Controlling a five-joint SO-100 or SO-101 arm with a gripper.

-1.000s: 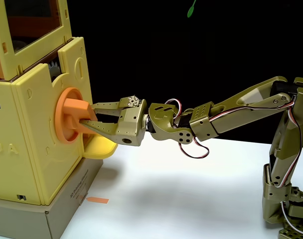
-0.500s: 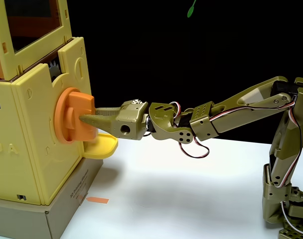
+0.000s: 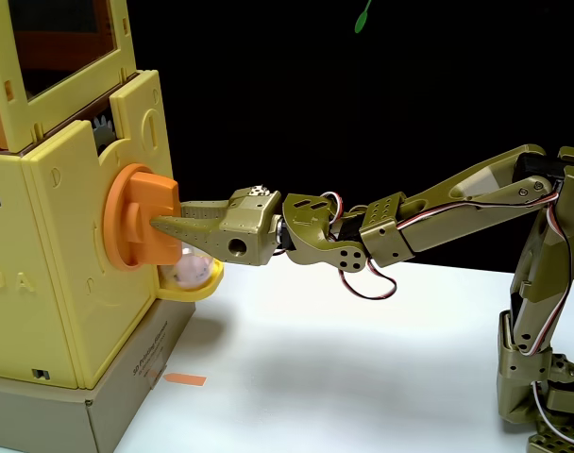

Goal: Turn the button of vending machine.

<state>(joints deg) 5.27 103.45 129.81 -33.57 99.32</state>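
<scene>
Knob [image 3: 136, 219], orange, sits on the right face of the pale-yellow machine [image 3: 65, 274], and its raised bar stands roughly upright, the same as half a second ago; a second ago the bar was turned toward level, with the two jaws spread above and below it. Nearest the camera, a grey box [image 3: 98, 406] carries the machine, and a small orange tab [image 3: 184, 380] lies on the white table [image 3: 344, 377] just beside the box. At the right edge the arm's base [image 3: 542, 377] stands on the table. From there the olive arm [image 3: 438, 212] reaches left across the table to the machine. The gripper [image 3: 164, 226] has its tips against the bar, and from this side the jaws overlap, pinching the bar. Just below the knob, the little yellow tray [image 3: 194, 283] now holds a pale, clear ball [image 3: 190, 273] that was not there half a second ago, when the tray lay bare. Higher up, the machine's orange-tinted window [image 3: 65, 42] shows at the top left. Behind everything hangs a black backdrop, with a small green mark [image 3: 363, 16] near the top edge.
</scene>
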